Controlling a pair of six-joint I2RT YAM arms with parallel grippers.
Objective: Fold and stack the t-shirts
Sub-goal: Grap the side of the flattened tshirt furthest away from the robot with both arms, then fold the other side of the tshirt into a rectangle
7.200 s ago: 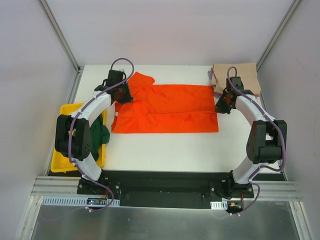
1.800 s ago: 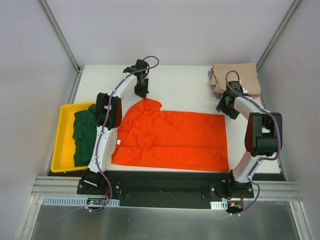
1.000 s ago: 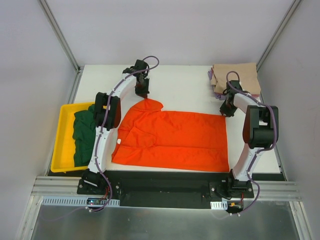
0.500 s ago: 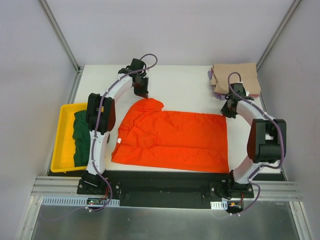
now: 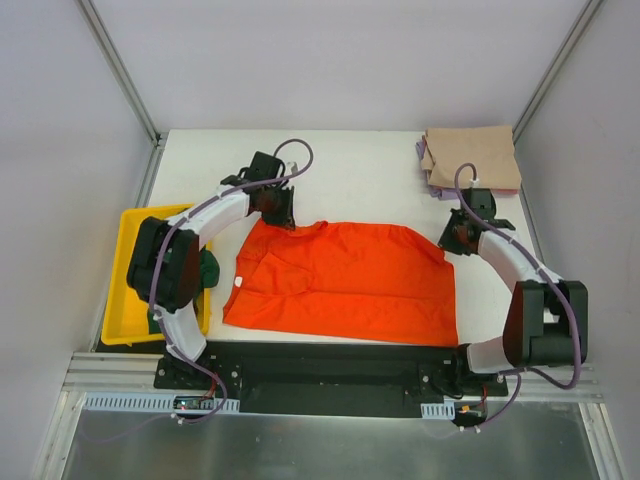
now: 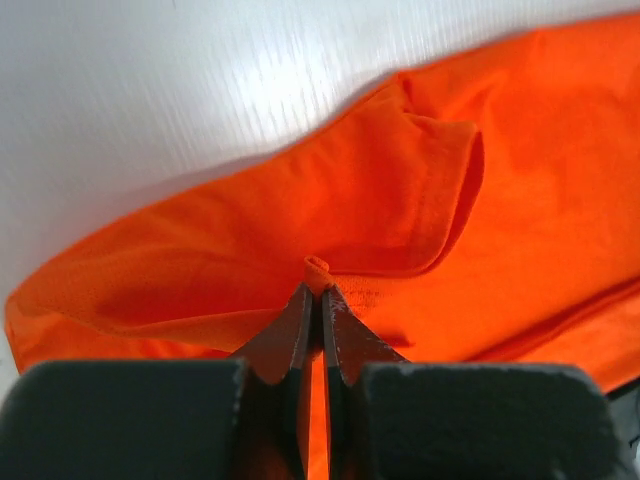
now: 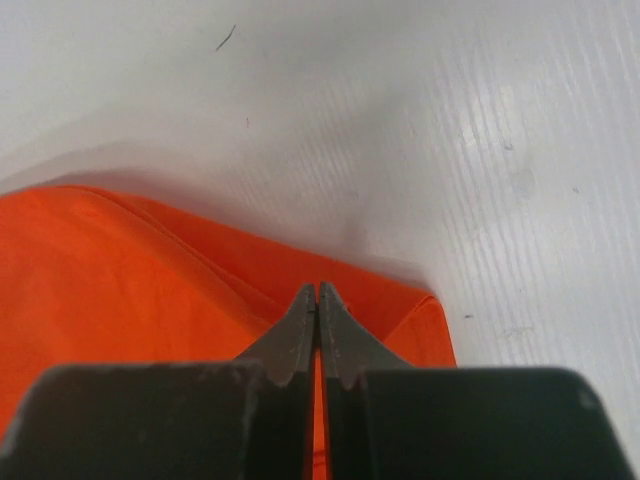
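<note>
The orange-red t-shirt (image 5: 345,285) lies spread on the white table, with its far edge raised at both ends. My left gripper (image 5: 283,217) is shut on that edge near the sleeve, and a small curl of orange cloth (image 6: 317,268) sticks out above the closed tips of the left gripper (image 6: 318,291). At the far right corner of the shirt, my right gripper (image 5: 448,243) is shut on the cloth, its tips (image 7: 317,293) pressed together over the orange fabric (image 7: 120,300). A tan t-shirt (image 5: 472,155) lies folded at the back right on a pale purple one (image 5: 423,153). The dark green t-shirt (image 5: 208,270) sits in the tray, mostly behind my left arm.
The yellow tray (image 5: 118,300) stands at the left edge of the table. Bare white table (image 5: 350,170) stretches behind the orange shirt. Metal frame posts rise at the back corners, and the arm bases stand along the near edge.
The right gripper has closed on the shirt's far right corner. Both grippers have moved toward the near edge, pulling the far edge of the orange shirt with them.
</note>
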